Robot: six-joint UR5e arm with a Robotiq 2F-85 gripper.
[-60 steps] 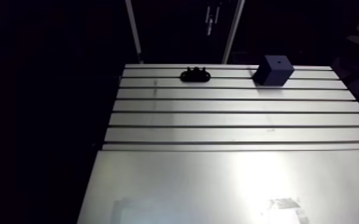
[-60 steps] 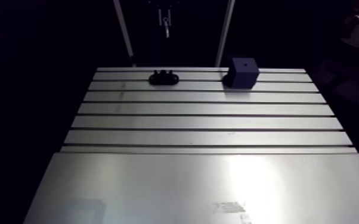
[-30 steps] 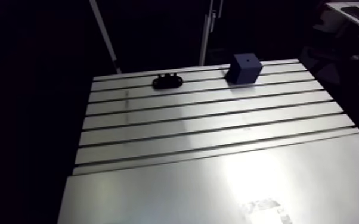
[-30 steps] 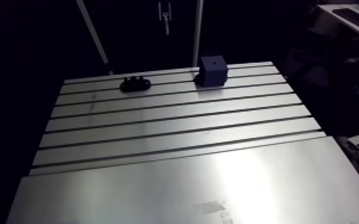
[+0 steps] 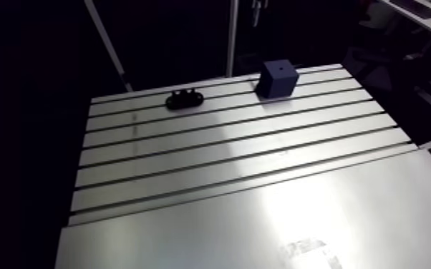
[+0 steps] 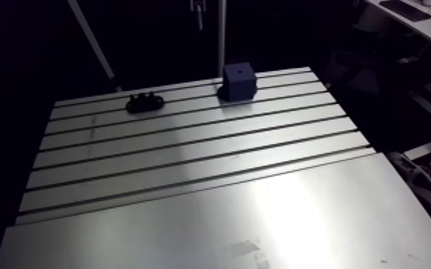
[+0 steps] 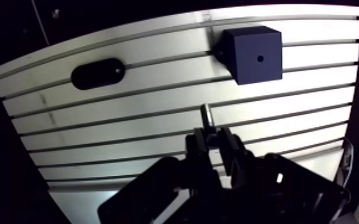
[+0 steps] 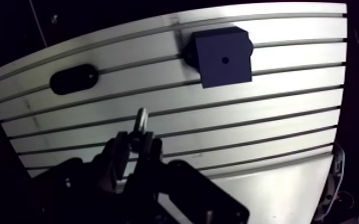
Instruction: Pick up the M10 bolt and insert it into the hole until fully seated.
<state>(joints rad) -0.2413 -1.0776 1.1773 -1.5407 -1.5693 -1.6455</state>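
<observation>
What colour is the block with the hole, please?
The block is dark blue, and it shows best in the wrist view.

Slotted table (image 5: 190, 222) is showing smooth bare metal with a bright sheen, the dark-blue block (image 5: 278, 77) and black holder (image 5: 184, 99) are looking matt and plastic-like, and the bolt (image 7: 207, 116) is glinting as polished metal.

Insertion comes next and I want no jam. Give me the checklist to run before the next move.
1. M10 bolt clamped in the gripper: ok.
2. Open hole in the top of the blue block: ok.
3. Bolt over the hole: not ok, the block lies well ahead of the gripper.
4. Bolt in line with the hole's axis: cannot tell.
5. Spare black holder apart from the block: ok.
</observation>
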